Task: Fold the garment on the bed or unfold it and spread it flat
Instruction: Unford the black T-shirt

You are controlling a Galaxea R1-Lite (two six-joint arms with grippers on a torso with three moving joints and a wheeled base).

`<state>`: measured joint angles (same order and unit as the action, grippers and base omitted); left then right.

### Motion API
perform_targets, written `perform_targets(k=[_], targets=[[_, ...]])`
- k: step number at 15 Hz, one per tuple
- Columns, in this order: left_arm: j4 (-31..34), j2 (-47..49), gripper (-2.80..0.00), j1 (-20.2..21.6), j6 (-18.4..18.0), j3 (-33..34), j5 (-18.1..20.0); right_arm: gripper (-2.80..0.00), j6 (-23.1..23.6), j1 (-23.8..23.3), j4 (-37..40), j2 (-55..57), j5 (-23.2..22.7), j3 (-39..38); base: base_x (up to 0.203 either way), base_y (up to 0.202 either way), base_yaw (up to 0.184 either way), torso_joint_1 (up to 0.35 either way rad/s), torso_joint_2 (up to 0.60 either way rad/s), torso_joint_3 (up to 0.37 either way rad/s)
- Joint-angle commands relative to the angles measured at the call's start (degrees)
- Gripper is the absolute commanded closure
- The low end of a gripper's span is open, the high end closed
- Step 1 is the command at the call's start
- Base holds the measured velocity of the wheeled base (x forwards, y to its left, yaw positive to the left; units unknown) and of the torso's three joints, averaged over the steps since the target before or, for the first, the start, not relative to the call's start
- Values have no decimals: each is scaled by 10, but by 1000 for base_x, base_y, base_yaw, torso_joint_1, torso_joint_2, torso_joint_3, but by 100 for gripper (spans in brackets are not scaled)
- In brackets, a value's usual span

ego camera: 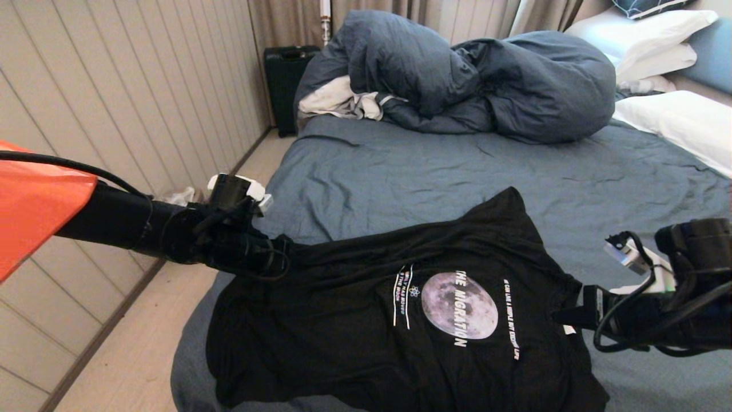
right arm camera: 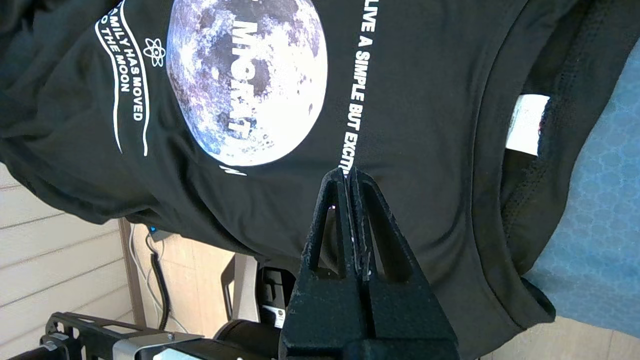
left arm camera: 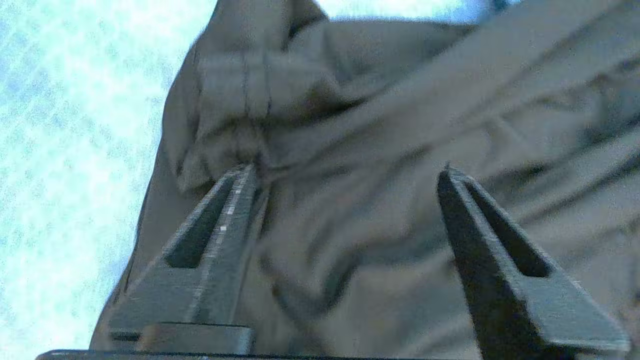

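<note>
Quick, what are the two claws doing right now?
Left gripper: open, over the T-shirt, gripping nothing.
Right gripper: shut on the T-shirt near the collar.

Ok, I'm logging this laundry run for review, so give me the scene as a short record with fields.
garment: black T-shirt with moon print, spread print-up across the near part of the bed
bed: slate-blue sheet, wrinkled
left gripper: jaws apart, at the shirt's left edge, fabric bunched by one finger
right gripper: jaws closed on the shirt fabric near the collar
background: dark-blue duvet heaped at the far end, white pillows to the right
</note>
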<state>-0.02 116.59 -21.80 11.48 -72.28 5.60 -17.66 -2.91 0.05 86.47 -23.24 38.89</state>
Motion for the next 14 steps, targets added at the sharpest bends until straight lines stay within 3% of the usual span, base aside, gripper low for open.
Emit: perform_targets(k=[1, 5, 7, 14], targets=[[0, 31, -280, 3, 0, -20, 1, 0, -1, 0, 0, 2, -1, 0, 0, 0, 0, 0, 0, 0], [3, 65, -280, 17, -2, -70, 0, 0, -1, -1, 0, -2, -1, 0, 0, 0, 0, 0, 0, 0], [3, 67, 0, 17, -3, -79, -7, 0, -1, -2, 0, -3, -1, 2, 0, 0, 0, 0, 0, 0], [1, 68, 0, 17, 0, -90, -9, 0, -1, -5, 0, -11, -1, 4, 0, 0, 0, 0, 0, 0]])
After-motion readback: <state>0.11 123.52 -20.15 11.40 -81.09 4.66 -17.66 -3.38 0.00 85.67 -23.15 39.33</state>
